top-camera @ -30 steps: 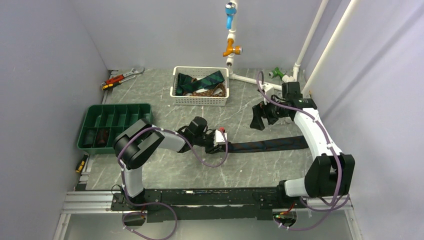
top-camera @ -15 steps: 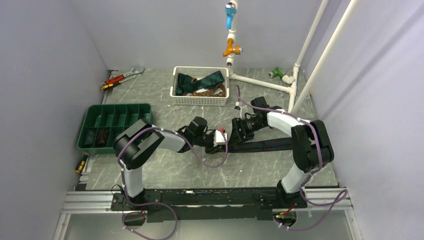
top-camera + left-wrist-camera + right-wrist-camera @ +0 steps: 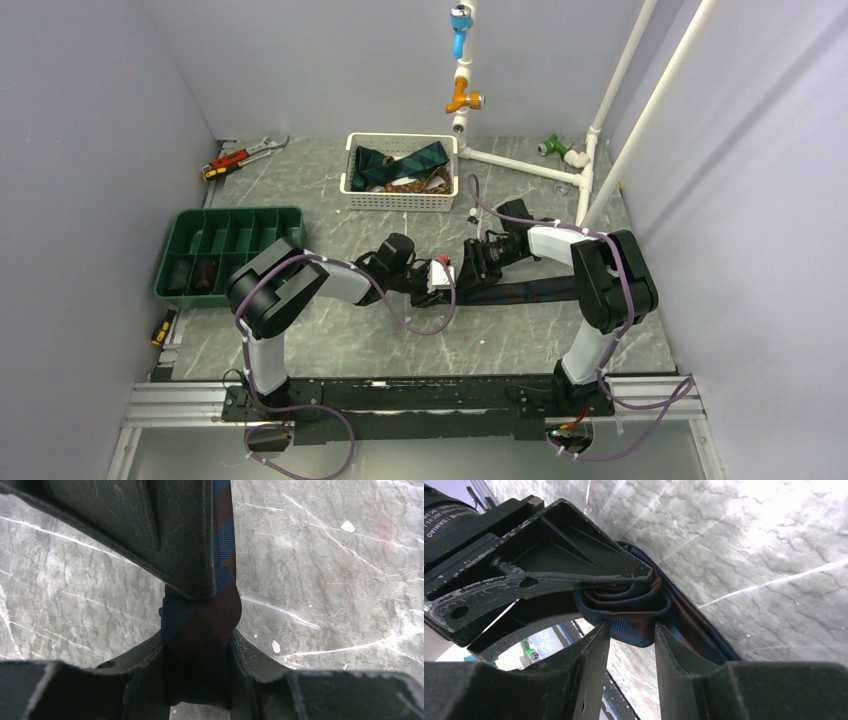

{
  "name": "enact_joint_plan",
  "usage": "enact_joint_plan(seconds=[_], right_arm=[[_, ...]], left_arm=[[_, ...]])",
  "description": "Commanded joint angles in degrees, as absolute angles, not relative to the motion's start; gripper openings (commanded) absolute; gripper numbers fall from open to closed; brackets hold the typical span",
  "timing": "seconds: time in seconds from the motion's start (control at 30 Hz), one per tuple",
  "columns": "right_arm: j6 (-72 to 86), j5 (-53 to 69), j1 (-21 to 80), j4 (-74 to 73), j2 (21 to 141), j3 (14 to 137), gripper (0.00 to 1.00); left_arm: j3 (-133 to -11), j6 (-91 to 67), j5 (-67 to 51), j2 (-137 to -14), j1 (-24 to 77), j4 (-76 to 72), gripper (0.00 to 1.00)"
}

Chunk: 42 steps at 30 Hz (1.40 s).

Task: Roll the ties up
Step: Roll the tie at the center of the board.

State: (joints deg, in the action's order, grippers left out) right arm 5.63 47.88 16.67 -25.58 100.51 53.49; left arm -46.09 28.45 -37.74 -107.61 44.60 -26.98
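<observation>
tie: the striped tie [image 3: 540,290] lies on the near side of the white basket [image 3: 400,205], its long axis running rightward from its rolled end | left gripper [image 3: 197,660]: we clamp that roll | right gripper [image 3: 630,636]: nearer the loose length, we pinch the same roll

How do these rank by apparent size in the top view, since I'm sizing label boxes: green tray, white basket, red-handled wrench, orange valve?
1. green tray
2. white basket, though it sits farther back, so the real gap is unsure
3. red-handled wrench, long but thin
4. orange valve
</observation>
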Motion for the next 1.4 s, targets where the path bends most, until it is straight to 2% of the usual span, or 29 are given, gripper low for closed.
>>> enact_joint_plan(seconds=[0.0, 0.1, 0.3, 0.43, 0.47, 0.7, 0.77, 0.9, 0.97, 1.1, 1.37], right_arm=[[7.8, 50.9, 18.0, -22.1, 99.3, 53.3, 0.39], [7.5, 50.7, 18.1, -23.2, 100.0, 53.4, 0.39], [5.3, 48.9, 18.1, -25.0, 102.3, 52.0, 0.45], [5.5, 48.6, 18.1, -25.3, 104.1, 53.1, 0.57], [5.6, 49.2, 18.1, -25.5, 104.6, 53.5, 0.55], [5.2, 51.0, 18.0, -26.1, 102.3, 54.0, 0.00], [4.1, 48.5, 18.0, -27.4, 102.2, 53.9, 0.00], [1.7, 40.0, 18.0, -29.2, 105.9, 54.6, 0.00], [0.7, 37.8, 18.0, -30.6, 108.7, 56.0, 0.00], [0.7, 34.2, 18.1, -31.0, 111.9, 57.6, 0.00], [0.5, 32.0, 18.1, -32.9, 114.8, 59.6, 0.00]], left_arm=[[-43.7, 30.7, -31.6, -110.6, 44.3, -16.7, 0.40], [-43.7, 30.5, -31.6, -110.7, 44.3, -17.0, 0.40], [-43.5, 29.6, -31.9, -111.3, 44.3, -18.2, 0.43], [-43.4, 30.0, -32.0, -111.2, 44.4, -18.4, 0.42], [-43.4, 30.2, -32.1, -111.2, 44.4, -18.2, 0.42], [-43.5, 30.1, -32.0, -111.2, 44.4, -17.9, 0.42], [-43.1, 29.2, -32.2, -110.6, 44.4, -18.8, 0.48], [-37.8, 24.4, -39.1, -105.8, 42.0, -30.5, 0.78], [-36.1, 23.8, -40.4, -103.6, 41.8, -33.1, 0.84], [-34.4, 24.6, -40.6, -102.5, 41.8, -35.7, 0.85], [-37.0, 24.7, -40.5, -107.8, 41.8, -41.6, 0.79]])
